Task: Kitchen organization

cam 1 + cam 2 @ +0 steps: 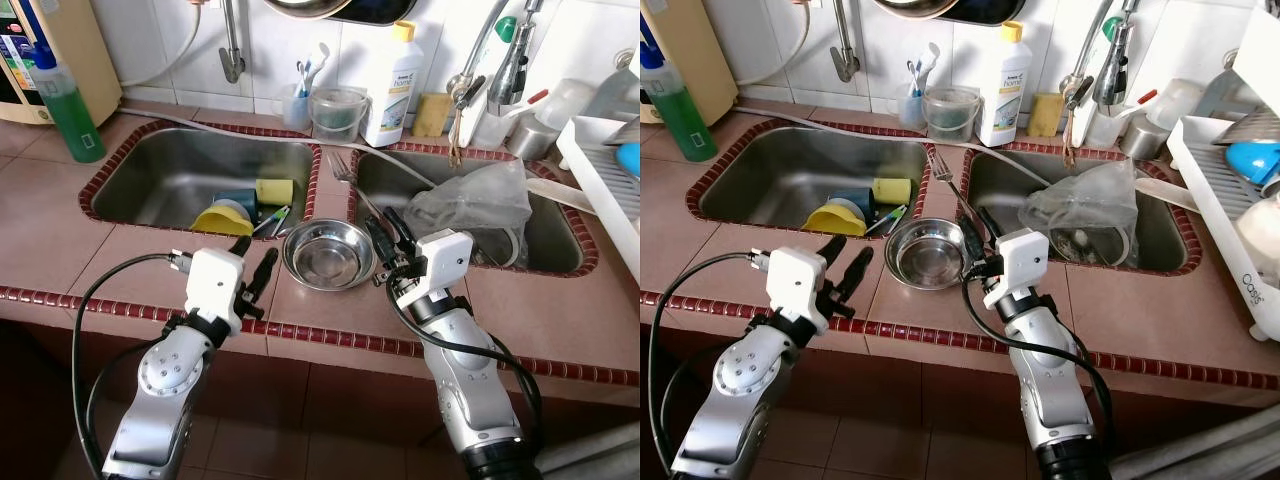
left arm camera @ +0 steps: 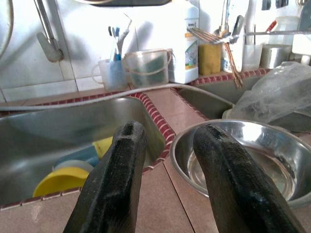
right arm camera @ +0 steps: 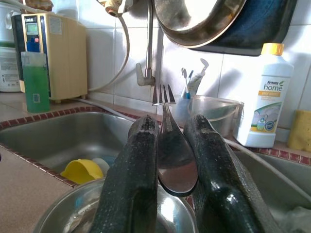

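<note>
A steel bowl (image 1: 328, 255) stands on the tiled counter between the two sinks. My right gripper (image 1: 385, 228) hovers at the bowl's right rim, shut on a fork (image 1: 342, 168). The fork's tines point away over the divider between the sinks. The fork's broad handle end sits between the fingers (image 3: 138, 160). My left gripper (image 1: 846, 254) is open, low over the counter just left of the steel bowl (image 2: 252, 155), nothing between its fingers (image 2: 121, 165).
The left sink (image 1: 170, 165) holds a yellow cup (image 1: 222, 219), a sponge (image 1: 273, 190) and small utensils. A crumpled plastic bag (image 1: 472, 198) lies in the right sink. Detergent bottle (image 1: 392, 85), clear tubs and faucets line the back. A white dish rack (image 1: 603, 170) stands right.
</note>
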Robot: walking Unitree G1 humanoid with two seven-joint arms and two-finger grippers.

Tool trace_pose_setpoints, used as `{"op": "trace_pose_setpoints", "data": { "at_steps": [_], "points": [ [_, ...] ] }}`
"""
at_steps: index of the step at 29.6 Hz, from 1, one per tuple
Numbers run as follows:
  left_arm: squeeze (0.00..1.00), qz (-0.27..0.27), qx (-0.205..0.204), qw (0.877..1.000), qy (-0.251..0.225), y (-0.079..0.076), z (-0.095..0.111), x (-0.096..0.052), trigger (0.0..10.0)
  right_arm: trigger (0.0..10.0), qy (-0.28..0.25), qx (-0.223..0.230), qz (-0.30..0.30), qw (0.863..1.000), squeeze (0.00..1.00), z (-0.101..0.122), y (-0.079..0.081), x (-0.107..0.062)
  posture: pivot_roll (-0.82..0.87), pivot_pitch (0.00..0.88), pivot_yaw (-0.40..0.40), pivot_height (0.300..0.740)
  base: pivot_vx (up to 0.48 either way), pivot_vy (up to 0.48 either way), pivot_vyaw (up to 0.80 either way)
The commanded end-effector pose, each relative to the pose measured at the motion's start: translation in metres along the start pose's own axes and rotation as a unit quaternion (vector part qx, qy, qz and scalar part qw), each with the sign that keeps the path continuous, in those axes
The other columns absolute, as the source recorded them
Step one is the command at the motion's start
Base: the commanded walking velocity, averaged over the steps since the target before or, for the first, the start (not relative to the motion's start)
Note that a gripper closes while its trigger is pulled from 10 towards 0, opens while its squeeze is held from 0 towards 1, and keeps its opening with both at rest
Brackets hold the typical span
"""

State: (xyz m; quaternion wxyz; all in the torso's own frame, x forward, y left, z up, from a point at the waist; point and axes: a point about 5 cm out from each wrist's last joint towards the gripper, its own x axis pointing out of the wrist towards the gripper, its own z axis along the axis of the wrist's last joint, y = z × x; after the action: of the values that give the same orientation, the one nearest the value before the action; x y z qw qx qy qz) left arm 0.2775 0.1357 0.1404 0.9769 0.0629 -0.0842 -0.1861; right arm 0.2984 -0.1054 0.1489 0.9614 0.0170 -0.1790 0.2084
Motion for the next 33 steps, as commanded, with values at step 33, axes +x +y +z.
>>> {"op": "trace_pose_setpoints", "data": {
  "at_steps": [33],
  "points": [
    [0.0,-0.009,0.02,1.0,0.013,-0.0014,-0.0028,0.0062,10.0,10.0,0.0,0.002,-0.003,1.0,0.0,-0.0014,0.004,0.0041,0.02,0.012,-0.037,0.74,0.0,0.277,0.0]
  ]
}}
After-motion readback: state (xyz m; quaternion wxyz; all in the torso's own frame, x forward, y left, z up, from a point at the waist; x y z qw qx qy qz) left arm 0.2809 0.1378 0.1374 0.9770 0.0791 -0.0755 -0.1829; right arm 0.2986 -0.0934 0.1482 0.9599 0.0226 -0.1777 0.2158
